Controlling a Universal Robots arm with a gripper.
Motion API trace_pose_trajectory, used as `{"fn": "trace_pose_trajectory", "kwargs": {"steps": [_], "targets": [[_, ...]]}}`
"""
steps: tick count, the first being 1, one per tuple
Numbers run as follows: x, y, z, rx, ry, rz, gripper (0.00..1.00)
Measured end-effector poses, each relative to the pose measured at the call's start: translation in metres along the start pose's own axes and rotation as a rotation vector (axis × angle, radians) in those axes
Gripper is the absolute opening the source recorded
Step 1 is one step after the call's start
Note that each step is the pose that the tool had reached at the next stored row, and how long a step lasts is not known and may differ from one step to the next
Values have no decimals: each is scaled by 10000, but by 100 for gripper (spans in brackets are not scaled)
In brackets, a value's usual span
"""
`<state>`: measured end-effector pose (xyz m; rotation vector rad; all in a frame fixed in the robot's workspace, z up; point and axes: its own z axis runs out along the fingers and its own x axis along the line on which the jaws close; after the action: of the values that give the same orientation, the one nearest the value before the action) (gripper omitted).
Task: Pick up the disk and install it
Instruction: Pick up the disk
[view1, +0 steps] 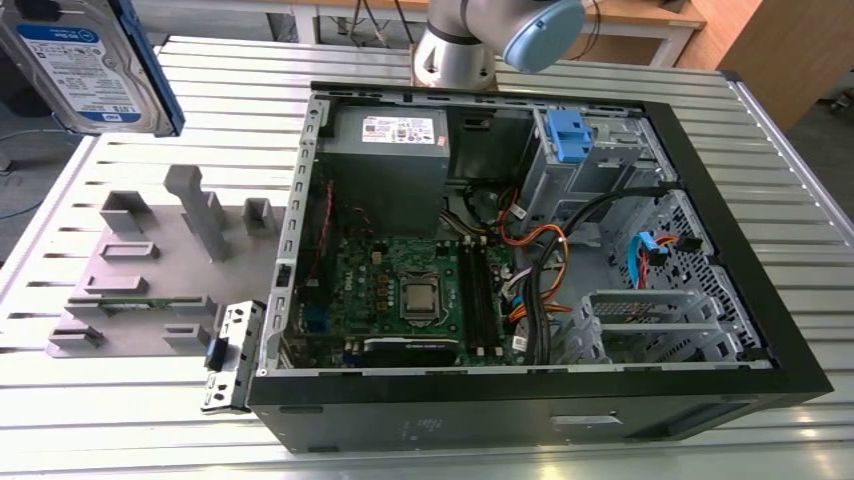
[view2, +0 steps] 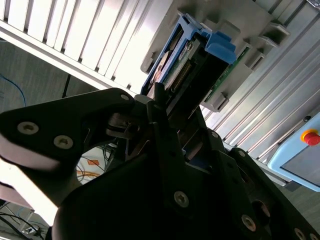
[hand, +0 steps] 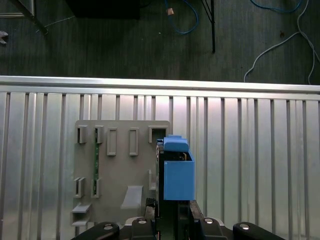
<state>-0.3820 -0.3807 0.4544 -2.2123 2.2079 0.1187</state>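
Silver-grey, round-bodied arm, capped at one joint with a pale blue round cover. Ends in a matte black gripper built of broad, flat links with rounded corners. Carries bright silver socket-head screws sunk into the black plates, two of them side by side on one link. Shows a cream-white band beside the black housing in the second wrist view, and black plates with silver screw heads again in the first wrist view.
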Motion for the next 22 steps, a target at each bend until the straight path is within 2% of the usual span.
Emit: {"fn": "trace_pose_trajectory", "kwargs": {"steps": [22], "targets": [[0, -82, -3, 1, -1, 0, 35]]}}
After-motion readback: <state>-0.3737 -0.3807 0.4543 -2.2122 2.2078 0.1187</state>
